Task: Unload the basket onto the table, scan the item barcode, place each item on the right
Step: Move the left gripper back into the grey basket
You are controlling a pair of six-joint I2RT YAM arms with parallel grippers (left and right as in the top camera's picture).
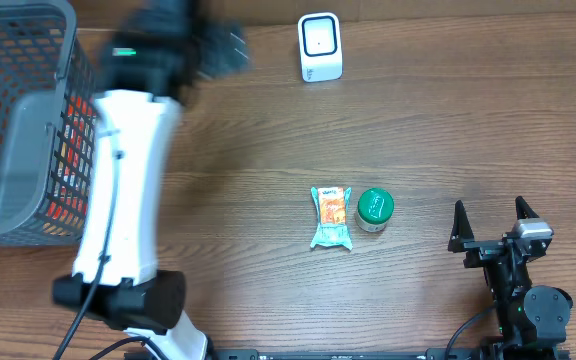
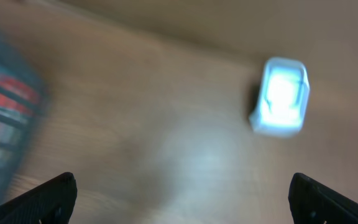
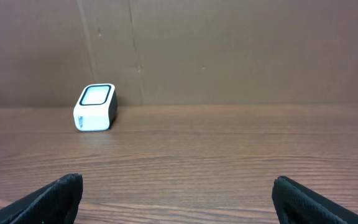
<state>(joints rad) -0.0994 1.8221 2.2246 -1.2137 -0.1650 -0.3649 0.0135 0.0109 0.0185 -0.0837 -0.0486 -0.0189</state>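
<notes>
A white barcode scanner (image 1: 320,47) stands at the back of the table; it also shows as a blurred scanner (image 2: 280,96) and a sharp scanner (image 3: 96,107). Two items lie mid-table: a teal and orange snack packet (image 1: 331,216) and a green-lidded jar (image 1: 375,209), side by side. My left gripper (image 1: 220,45) is blurred, high at the back between basket and scanner. In its wrist view the left gripper (image 2: 182,202) is open with nothing between its fingers. My right gripper (image 1: 490,225) rests open and empty at the front right, well right of the jar; its wrist view shows the right gripper (image 3: 179,199) over bare wood.
A grey wire basket (image 1: 18,120) holding red packages fills the back left corner, and its blurred basket wall (image 2: 5,137) shows left of the left gripper. The left arm's white link (image 1: 128,190) stretches from the front edge toward the back. A brown wall (image 3: 229,50) stands behind the table.
</notes>
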